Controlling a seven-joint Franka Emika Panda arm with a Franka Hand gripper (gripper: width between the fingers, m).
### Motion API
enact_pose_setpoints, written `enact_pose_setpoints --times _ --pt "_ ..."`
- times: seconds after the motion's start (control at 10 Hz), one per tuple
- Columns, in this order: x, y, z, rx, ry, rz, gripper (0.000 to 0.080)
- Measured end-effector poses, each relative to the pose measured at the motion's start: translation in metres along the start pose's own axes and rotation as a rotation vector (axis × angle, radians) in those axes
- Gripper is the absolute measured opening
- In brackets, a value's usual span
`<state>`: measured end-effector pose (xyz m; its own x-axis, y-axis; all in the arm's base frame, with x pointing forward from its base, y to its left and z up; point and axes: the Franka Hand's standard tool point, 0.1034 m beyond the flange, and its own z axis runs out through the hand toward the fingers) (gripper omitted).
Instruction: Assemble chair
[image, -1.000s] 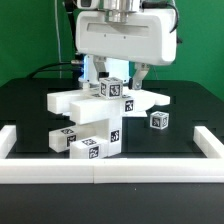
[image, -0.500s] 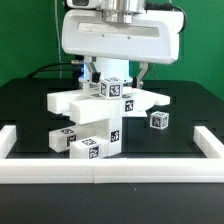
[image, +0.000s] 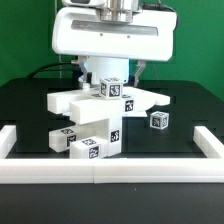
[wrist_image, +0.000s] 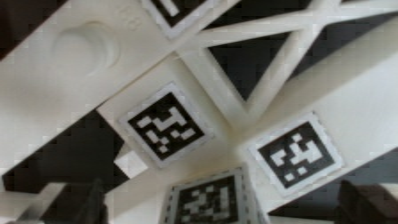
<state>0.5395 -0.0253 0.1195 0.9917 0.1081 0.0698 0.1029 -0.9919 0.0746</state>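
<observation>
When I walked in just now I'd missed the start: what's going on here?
A robot arm is partway through building a chair. Its end effector hangs open just above a frame of tagged white parts in the middle of the black table, gripping nothing that I can see. One small cube sits apart on the exterior view's right. The parts look partly joined, not yet a chair.

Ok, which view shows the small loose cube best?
The exterior view: the small cube sits whole on the table, apart from the joined parts. The wrist view shows only tagged white surfaces close up; no loose cube identifiable.
</observation>
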Motion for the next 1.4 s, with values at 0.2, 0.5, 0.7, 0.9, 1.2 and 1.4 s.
enact_pose_setpoints --times 0.2,0.5,0.7,0.9,1.2,1.4 --pt "0.002 0.002 -0.001 -0.006 0.002 -0.115 0.0649" --pt "0.011 0.005 -0.002 -0.02 0.008 -0.198 0.0649" --pt "0.015 0.006 -0.001 -0.026 0.01 -0.198 0.0649" --pt "0.015 0.007 -0.001 -0.027 0.01 -0.197 0.0649" --pt "0.015 0.007 -0.001 -0.027 0.009 -0.181 0.0383" --pt "0.015 0.007 -0.001 -0.027 0.01 -0.139 0.0284"
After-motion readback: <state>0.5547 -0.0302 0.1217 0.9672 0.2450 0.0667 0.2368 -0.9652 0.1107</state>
